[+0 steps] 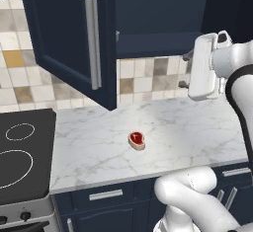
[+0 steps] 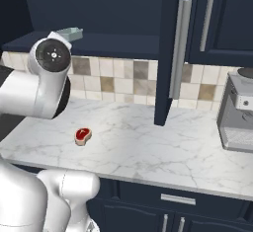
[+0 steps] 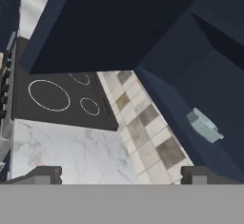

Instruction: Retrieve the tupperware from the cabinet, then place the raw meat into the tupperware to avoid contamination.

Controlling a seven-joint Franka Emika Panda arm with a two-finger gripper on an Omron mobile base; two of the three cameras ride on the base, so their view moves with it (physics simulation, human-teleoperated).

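The cabinet [image 1: 69, 38] hangs on the wall with its doors swung open above the marble counter [image 1: 188, 132]. The black stove [image 1: 22, 152] stands at the left of the counter. The gripper [image 3: 121, 174] has its jaws wide apart and holds nothing. The tupperware [image 3: 205, 125] sits on the cabinet's bottom shelf. The raw meat [image 1: 137, 139] lies on the counter, around the middle of its depth.

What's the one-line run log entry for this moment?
cabinet: open | tupperware: on shelf | raw meat: on counter | claw: open, empty
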